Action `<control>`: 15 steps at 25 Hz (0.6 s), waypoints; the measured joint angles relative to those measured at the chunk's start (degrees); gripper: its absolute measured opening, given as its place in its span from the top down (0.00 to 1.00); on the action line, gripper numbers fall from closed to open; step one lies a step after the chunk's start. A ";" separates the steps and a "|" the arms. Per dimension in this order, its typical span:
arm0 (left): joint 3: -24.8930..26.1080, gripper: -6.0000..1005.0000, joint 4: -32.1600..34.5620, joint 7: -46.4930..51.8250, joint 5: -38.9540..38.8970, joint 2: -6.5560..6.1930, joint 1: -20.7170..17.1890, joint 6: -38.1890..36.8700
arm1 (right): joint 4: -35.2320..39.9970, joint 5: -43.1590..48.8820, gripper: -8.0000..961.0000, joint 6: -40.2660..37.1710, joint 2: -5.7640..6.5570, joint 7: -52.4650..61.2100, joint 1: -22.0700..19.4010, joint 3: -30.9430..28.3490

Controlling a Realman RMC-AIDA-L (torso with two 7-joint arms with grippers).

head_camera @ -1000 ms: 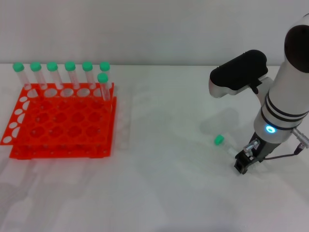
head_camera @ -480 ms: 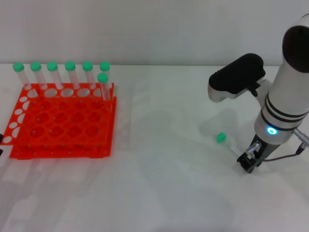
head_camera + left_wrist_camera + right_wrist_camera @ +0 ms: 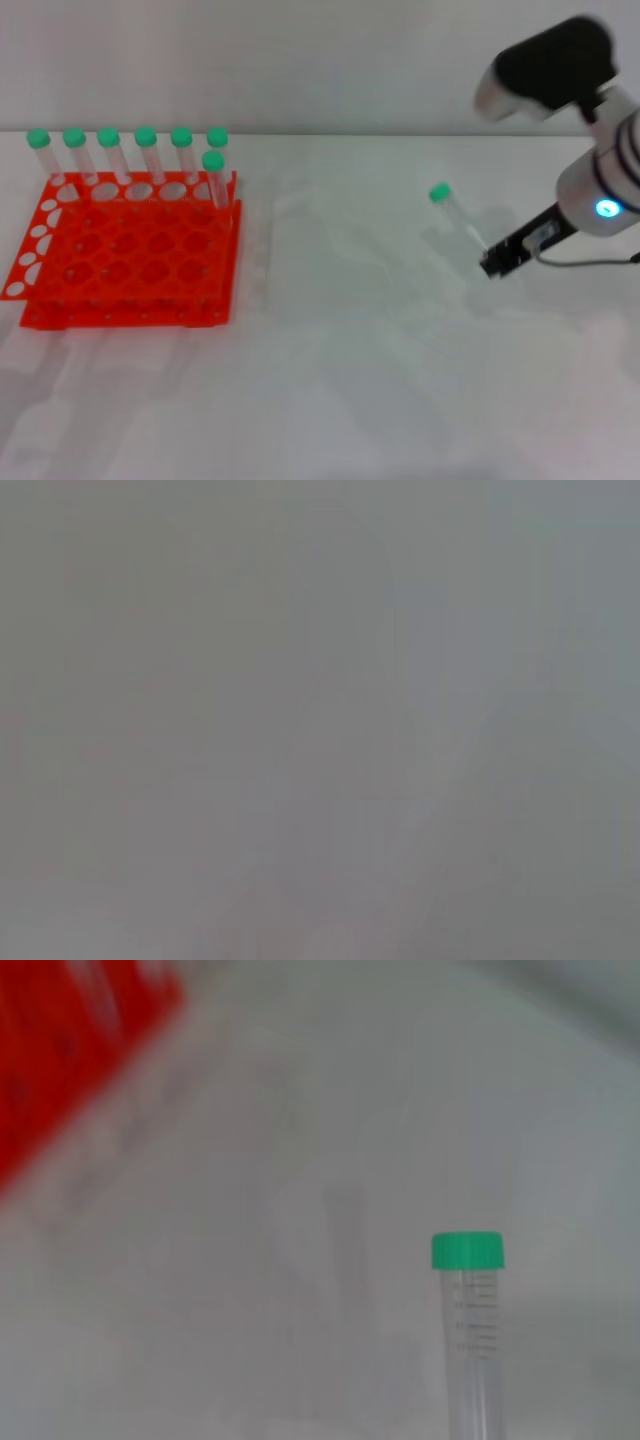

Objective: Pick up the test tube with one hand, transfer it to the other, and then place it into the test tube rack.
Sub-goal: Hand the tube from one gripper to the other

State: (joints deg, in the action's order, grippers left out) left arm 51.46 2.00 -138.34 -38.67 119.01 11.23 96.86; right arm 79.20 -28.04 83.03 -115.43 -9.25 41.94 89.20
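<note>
white tabletop all round; right gripper (image 3: pixel 492 262) clamped on the test tube (image 3: pixel 455 215) near its tip, cap up, well right of the test tube rack (image 3: pixel 125 250). best kept level and steady for the handover; left gripper unseen.

No readable text anywhere. Test tube (image 3: pixel 470 1345) has faint graduation marks w/ tiny numerals below its cap, too blurred to read.
</note>
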 joint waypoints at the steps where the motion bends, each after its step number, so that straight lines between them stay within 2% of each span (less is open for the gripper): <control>1: 0.00 0.25 0.00 0.00 0.00 0.00 0.00 0.00 | 3.06 -0.74 0.80 -1.57 -0.02 -1.41 -2.07 -0.75; 5: 0.00 0.25 0.00 2.68 -2.41 -0.08 0.29 -0.45 | 10.91 -7.85 0.81 -9.74 0.04 -10.44 -10.76 -2.58; 8: -0.27 0.25 0.27 2.74 -2.40 -0.20 0.91 -0.71 | 12.19 -17.43 0.81 -17.84 0.05 -19.01 -17.43 -4.09; 11: -0.47 0.25 0.29 3.52 -1.46 -0.52 1.97 -0.26 | 9.01 -30.89 0.81 -26.12 0.17 -30.46 -23.36 -6.13; 15: -0.54 0.25 0.44 5.26 1.30 -1.35 3.40 0.35 | -1.91 -52.27 0.81 -29.86 0.34 -53.18 -26.36 -7.91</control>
State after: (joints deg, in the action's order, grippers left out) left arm 50.92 2.44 -133.09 -37.36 117.66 14.63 97.21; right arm 77.30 -80.31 53.17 -115.08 -62.42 15.58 81.28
